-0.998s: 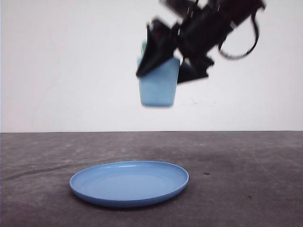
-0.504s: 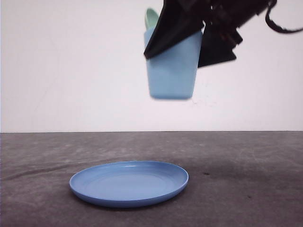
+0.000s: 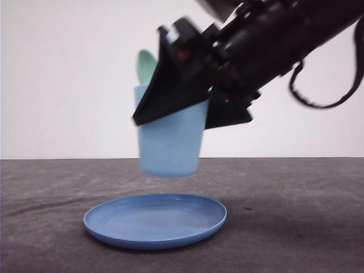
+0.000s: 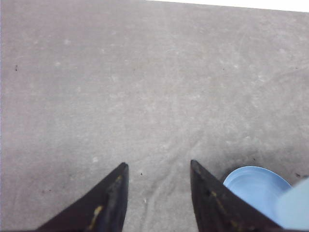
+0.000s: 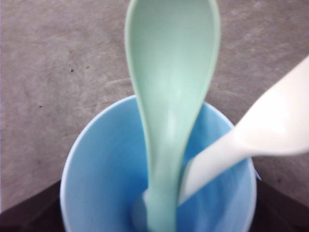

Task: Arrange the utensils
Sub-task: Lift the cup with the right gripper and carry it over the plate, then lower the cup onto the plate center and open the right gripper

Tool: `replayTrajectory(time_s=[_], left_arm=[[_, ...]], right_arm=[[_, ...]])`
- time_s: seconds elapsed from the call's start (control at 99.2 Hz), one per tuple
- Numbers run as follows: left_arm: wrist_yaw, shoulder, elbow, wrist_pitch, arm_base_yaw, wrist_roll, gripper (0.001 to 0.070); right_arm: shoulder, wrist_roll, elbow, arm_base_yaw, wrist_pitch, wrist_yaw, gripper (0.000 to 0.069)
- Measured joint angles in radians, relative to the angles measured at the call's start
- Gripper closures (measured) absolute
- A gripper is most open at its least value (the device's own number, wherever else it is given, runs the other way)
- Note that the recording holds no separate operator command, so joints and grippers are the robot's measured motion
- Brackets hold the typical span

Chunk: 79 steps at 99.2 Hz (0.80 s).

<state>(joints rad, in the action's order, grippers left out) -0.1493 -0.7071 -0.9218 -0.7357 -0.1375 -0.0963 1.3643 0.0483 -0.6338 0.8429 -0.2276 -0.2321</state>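
From the front, the right gripper holds the light blue cup, jaws closed on its walls, mid-frame above the blue plate. The left gripper, at its frame's bottom, stands open and empty over the surface. From the right wrist, the mint-green spoon and what looks like the white spoon stand in the cup: light, stiff, slippery plastic, best gripped by the handles.

Surface: a dark grey table, matte and faintly scuffed.
On it: one blue round plate, lying flat near the front.
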Motion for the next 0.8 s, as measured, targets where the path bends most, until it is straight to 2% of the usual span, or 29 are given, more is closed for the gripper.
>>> replayTrajectory(time_s=[0.302,0.796], left_arm=[[0.0,0.0,0.0,-0.015,0.0,0.0,0.0476],[0.0,0.0,0.0,-0.016,0.0,0.0,0.0476]], right_arm=[[0.156,-0.001,0.0,0.001,-0.148,0.026,0.0191],[0.196,-0.003,0.0,0.001,-0.16,0.026,0.0191]])
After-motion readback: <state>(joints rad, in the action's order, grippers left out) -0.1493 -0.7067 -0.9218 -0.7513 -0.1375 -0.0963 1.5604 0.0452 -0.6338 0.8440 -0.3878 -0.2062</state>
